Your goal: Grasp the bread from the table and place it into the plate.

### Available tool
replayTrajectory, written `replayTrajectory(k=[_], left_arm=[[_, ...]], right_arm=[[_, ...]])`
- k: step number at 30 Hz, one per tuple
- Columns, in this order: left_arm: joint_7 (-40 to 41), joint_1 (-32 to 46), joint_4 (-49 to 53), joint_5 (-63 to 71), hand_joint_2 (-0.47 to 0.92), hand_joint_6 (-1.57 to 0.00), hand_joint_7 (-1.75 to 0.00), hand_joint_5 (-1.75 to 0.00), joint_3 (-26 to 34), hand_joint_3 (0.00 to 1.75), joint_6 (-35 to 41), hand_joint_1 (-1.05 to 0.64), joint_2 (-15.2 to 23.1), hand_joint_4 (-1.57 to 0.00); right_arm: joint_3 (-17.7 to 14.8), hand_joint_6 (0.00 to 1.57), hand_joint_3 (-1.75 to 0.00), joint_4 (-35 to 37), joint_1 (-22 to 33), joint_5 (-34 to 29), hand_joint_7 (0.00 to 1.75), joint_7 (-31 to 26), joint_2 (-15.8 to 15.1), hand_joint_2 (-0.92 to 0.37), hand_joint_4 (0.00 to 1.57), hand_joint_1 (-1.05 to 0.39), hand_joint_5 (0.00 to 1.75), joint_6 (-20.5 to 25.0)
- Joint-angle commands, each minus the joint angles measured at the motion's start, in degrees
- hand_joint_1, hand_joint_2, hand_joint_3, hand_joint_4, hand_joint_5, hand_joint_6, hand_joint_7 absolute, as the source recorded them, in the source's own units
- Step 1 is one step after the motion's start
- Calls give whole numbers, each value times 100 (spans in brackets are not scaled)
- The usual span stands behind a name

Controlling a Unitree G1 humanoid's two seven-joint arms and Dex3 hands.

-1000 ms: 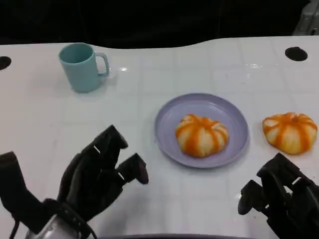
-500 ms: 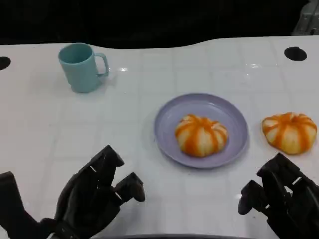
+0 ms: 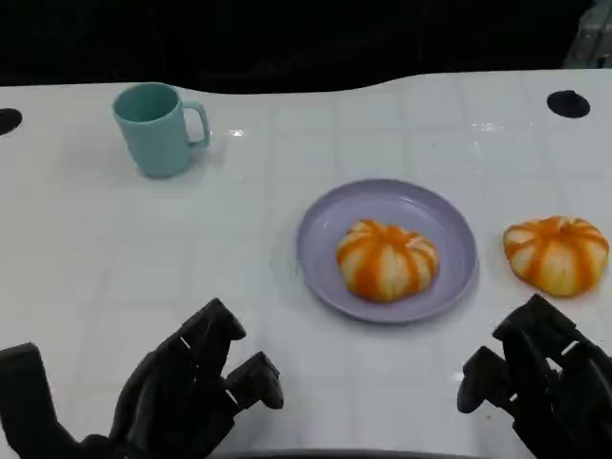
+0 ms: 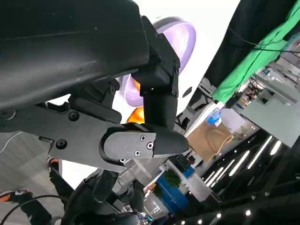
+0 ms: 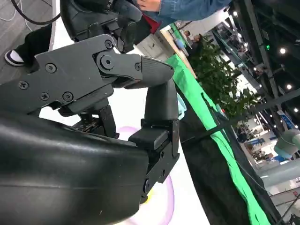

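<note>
A round orange-and-white striped bread (image 3: 386, 259) lies in the lavender plate (image 3: 320, 239) at the table's middle. A second striped bread (image 3: 557, 253) sits on the white table just right of the plate. My left hand (image 3: 191, 392) hovers low at the near left, fingers apart and holding nothing, well short of the plate. At the near right is my right hand (image 3: 535, 387), empty, just below the second bread. In the left wrist view, the plate (image 4: 185, 40) and a sliver of orange bread (image 4: 136, 115) peek past the fingers (image 4: 154, 98).
A teal mug (image 3: 158, 129) stands at the far left of the table. Black holes mark the table top at the far right (image 3: 568, 103) and far left (image 3: 8, 120). A dark drop lies beyond the far edge. A person (image 5: 187, 7) stands beside the table.
My left hand has shifted only slightly at the near left, still empty. The right hand, both breads and the plate have stayed put.
</note>
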Motion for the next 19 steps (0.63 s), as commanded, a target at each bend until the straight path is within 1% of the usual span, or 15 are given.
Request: replayTrajectory(k=[1, 8, 19], left_arm=[[51, -25, 59, 106, 92, -58, -175, -175, 35, 34, -247, -61, 15, -79], [2, -85, 196, 166, 92, -58, -175, -175, 16, 34, -446, -61, 24, -79], [74, -111, 190, 104, 92, -56, -175, -175, 50, 35, -396, -61, 0, -80]], right_arm=[[-70, 49, -49, 50, 9, -24, 158, 140, -120, -80, 63, -53, 175, -155], [-95, 51, -48, 122, -50, -9, 157, 170, -144, -80, 64, -53, 175, -150], [-116, 53, -47, 143, -63, 21, 156, 173, -148, -79, 66, -53, 175, -150]])
